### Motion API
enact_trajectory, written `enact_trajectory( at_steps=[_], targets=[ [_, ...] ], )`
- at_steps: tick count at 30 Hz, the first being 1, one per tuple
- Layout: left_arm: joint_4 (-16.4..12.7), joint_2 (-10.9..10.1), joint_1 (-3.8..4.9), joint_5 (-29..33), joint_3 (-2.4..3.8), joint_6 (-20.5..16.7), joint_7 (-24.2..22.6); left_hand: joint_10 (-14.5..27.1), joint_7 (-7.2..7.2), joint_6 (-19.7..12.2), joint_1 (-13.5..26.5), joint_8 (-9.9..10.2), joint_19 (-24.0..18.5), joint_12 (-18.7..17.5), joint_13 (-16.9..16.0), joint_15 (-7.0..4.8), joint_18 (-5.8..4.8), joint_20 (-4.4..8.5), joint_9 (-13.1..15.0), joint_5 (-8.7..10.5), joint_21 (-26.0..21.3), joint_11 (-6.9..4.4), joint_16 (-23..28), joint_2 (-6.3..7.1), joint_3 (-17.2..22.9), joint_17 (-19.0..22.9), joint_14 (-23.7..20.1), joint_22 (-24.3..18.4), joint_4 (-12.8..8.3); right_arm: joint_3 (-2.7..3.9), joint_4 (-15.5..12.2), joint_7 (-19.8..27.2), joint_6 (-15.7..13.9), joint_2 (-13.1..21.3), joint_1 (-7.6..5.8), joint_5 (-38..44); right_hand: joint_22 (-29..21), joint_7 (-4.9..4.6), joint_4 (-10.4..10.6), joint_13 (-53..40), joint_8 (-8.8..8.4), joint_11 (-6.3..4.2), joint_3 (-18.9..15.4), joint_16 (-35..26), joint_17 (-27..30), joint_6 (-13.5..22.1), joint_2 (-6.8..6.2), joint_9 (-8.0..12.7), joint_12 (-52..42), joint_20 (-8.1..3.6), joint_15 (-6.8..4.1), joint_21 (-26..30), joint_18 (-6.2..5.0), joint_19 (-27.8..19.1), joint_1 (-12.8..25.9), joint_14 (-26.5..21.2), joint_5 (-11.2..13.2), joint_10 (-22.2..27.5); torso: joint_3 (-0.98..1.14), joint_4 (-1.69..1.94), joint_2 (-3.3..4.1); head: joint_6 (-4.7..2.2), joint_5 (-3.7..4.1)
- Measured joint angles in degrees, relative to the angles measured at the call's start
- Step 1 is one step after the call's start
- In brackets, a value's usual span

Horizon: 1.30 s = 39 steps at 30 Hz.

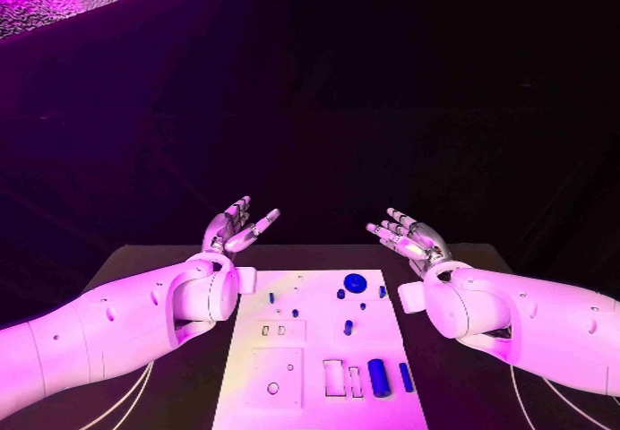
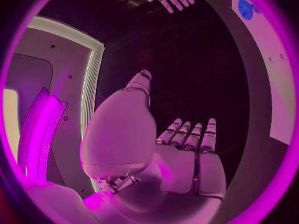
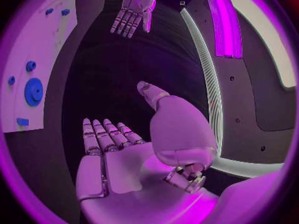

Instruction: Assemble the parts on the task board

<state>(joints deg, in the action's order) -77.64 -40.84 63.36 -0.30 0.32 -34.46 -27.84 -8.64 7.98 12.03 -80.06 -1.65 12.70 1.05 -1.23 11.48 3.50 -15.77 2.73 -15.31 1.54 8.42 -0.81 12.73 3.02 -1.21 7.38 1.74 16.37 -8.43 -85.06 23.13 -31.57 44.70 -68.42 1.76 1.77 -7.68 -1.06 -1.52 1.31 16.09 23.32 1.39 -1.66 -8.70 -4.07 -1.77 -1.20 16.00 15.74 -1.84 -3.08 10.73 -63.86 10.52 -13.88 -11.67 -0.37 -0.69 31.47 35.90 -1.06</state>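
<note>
Board, white, lies mid-counter between both arms; no legible writing on it. Parts: blue gear near far edge, blue cylinder and pin near front. Left hand: released, fingers spread, raised beyond board. Right hand: likewise released, holding nothing.

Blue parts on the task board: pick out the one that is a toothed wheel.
The blue gear at the far end of the task board, nearest the raised hands. It is round and widest; the other parts are small pegs or long bars.
</note>
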Motion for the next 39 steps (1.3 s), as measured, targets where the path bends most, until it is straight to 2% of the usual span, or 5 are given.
enact_trajectory(
  at_steps=[6,13,20,27,39],
  targets=[
    [0.38,0.12,0.06,-0.26,0.01,2.23,0.25,-0.40,-0.01,0.62,-2.76,0.00,0.41,0.00,-0.02,0.64,0.00,-0.41,0.08,-0.65,0.00,0.40,0.00,0.61,0.00,-0.02,0.02,0.08,0.63,-1.76,1.23,-2.64,6.43,0.00,-1.88,1.46,0.35,-0.08,-1.11,-0.29,0.63,0.05,1.11,0.56,-0.42,-2.44,-0.06,-0.46,-0.64,0.78,0.11,-0.48,-0.89,0.87,-3.03,2.48,-0.25,-2.81,0.00,-0.02,0.00,0.00,0.00],
    [-1.33,-2.56,0.18,-0.45,0.00,4.21,0.52,-3.75,0.12,3.91,-3.37,-1.07,2.44,0.68,-0.49,1.58,0.89,-0.92,0.72,-0.65,0.95,2.65,-1.29,-1.26,1.57,-0.84,3.93,0.56,0.79,-2.11,6.26,-4.19,9.21,0.23,-3.26,11.39,1.67,-0.75,-3.27,-1.23,3.61,-0.74,2.75,4.10,-2.50,-12.74,-0.65,-2.53,-2.74,0.67,-1.24,-3.39,-2.23,7.72,-6.92,15.22,-0.24,-15.88,-0.18,0.04,0.75,0.81,0.33],
    [-3.81,-4.47,0.47,-1.00,-0.05,5.74,1.05,-20.47,0.92,15.01,-5.36,-4.14,22.61,2.89,-1.68,1.87,3.25,-0.93,2.70,-0.06,7.08,5.35,-7.03,-3.79,3.97,-4.39,24.18,3.28,0.61,-2.10,6.36,-7.23,9.19,0.20,-4.54,28.77,3.80,-2.35,-5.20,-1.83,7.96,-2.76,4.22,8.44,-4.77,-28.59,-2.07,-5.33,-4.06,0.52,-3.99,-8.84,-4.92,22.67,-9.09,32.15,-0.44,-33.20,-0.29,0.36,2.11,1.05,0.66],
    [-6.81,-6.70,1.28,-2.39,0.07,6.57,1.71,-37.51,2.23,25.66,-6.47,-7.05,29.31,4.83,-2.54,0.28,4.90,-0.80,4.56,0.26,9.56,5.11,-10.50,-4.76,5.67,-6.74,36.20,3.45,0.18,-2.04,6.30,-12.82,10.27,0.08,-6.13,43.94,4.54,-3.89,-5.96,-1.97,9.72,-4.47,5.84,10.45,-5.57,-37.60,-3.01,-6.43,-4.03,-0.35,-6.15,-11.82,-5.81,31.52,-10.03,41.85,-0.44,-42.31,-0.39,0.95,3.60,0.94,1.11],
    [-13.39,-10.81,1.75,-3.64,0.58,8.17,2.89,-44.67,3.88,34.47,-6.70,-9.33,34.64,4.89,-2.58,-1.93,6.40,-0.16,5.80,0.48,11.99,3.22,-12.64,-4.99,8.55,-9.24,43.36,3.52,-0.01,-2.04,5.82,-19.51,13.65,-1.45,-7.07,66.13,6.57,-4.31,-5.89,-2.04,10.63,-7.30,7.31,13.12,-7.29,-44.62,-4.87,-6.85,-3.06,-3.81,-9.97,-17.20,-6.70,41.60,-10.76,54.49,-0.44,-51.52,-0.56,1.96,6.21,0.63,1.96]
  ],
)
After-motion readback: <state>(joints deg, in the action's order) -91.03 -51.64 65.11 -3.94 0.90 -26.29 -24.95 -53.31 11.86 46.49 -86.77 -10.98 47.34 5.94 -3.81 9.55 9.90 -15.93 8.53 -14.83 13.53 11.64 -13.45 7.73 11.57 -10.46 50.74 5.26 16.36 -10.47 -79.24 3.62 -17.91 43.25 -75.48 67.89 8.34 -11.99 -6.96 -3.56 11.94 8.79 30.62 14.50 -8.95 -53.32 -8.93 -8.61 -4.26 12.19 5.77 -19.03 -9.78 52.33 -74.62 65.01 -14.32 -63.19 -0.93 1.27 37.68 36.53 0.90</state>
